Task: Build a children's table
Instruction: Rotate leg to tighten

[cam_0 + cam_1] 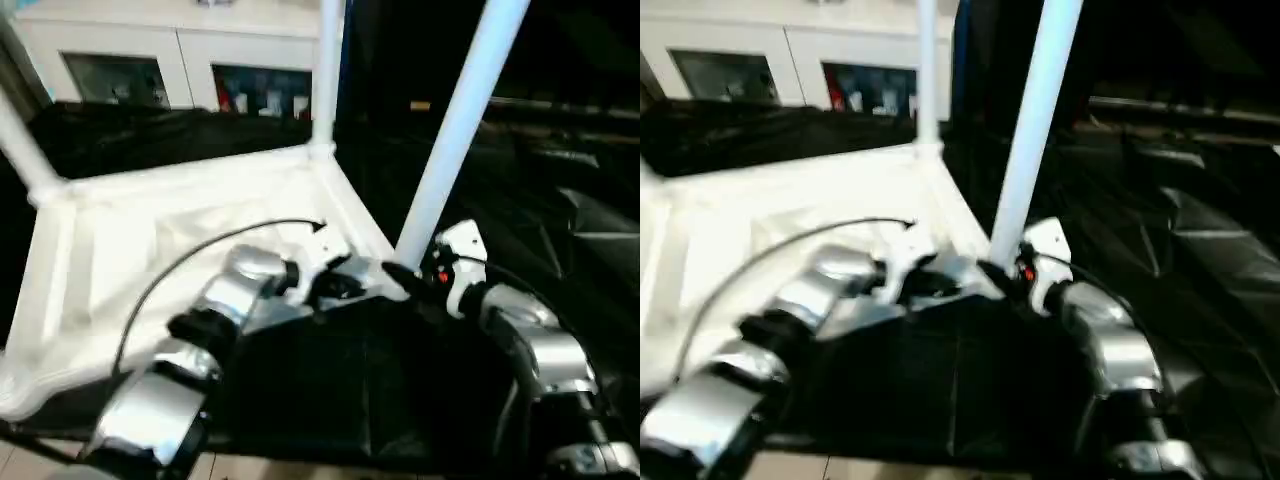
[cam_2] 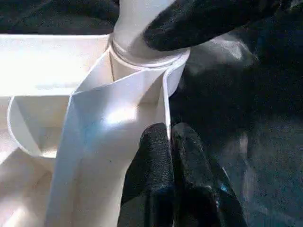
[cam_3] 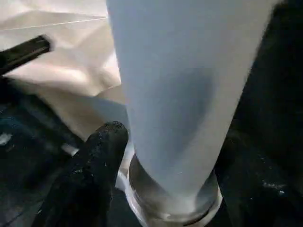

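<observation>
The children's table lies upside down: its white top (image 1: 150, 230) rests on black cloth with the ribbed underside facing up. Two legs stand in the far corner sockets, one at the left (image 1: 20, 150) and one at the middle (image 1: 325, 70). A third leg (image 1: 460, 110) rises tilted from the near right socket (image 2: 142, 56). My right gripper (image 1: 405, 272) is partly open around this leg just above the socket, one finger (image 3: 99, 161) against its side. My left gripper (image 2: 168, 135) is shut, its tips pressed on the top's rim beside that socket.
Black cloth (image 1: 330, 390) covers the work surface under my forearms and runs on to the right over bulky shapes (image 1: 590, 220). A white cabinet (image 1: 170, 60) with glass doors stands behind the table top. A black cable (image 1: 190, 255) arcs over my left forearm.
</observation>
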